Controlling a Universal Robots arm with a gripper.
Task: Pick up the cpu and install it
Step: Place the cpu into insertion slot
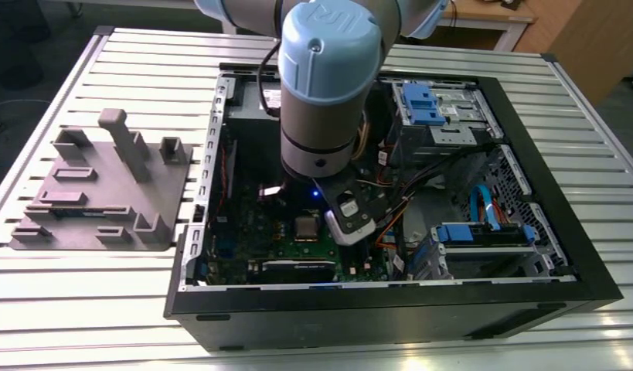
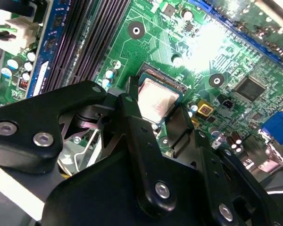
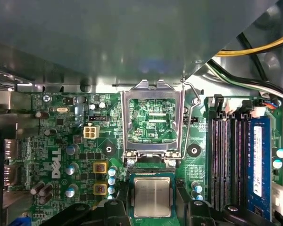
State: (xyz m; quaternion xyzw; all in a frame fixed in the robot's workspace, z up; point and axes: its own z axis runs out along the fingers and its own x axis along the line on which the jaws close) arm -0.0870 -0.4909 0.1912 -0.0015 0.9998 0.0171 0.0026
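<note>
The cpu [image 3: 152, 197], a small square chip with a silvery-grey top and a thin green rim, sits level at the open processor socket of a green motherboard [image 3: 75, 141], caught between the two black fingers [image 2: 132, 122] of the gripper [image 2: 156, 107]. The fingers are drawn in narrow, each lying against an opposite edge of the chip. In the second wrist view a strip of the socket's contacts shows just beyond the chip's far edge. It cannot be told whether the chip is fully seated or held a little above the socket.

In the first wrist view, the socket's metal retention frame [image 3: 126, 120] stands swung up and open just beside the cpu, with the board visible through its window. Dark memory slots [image 3: 226, 160] run along one side of the socket, with a blue-labelled module [image 3: 258, 160] in the outermost one. Yellow and black cables [image 3: 254, 47] cross the corner above them.

In the exterior view, the pale blue and grey arm [image 1: 327, 77] reaches straight down into an open black computer case [image 1: 399, 313] lying on its side. The chip [image 1: 307, 226] is a bright square on the board near the case's front wall. Blue drive-bay clips [image 1: 424, 104] sit toward the exterior view's right. The case rests on a slatted metal worktop [image 1: 90, 309]. A grey moulded fixture [image 1: 100, 193] with upright posts stands close beside the case, toward the exterior view's left.
</note>
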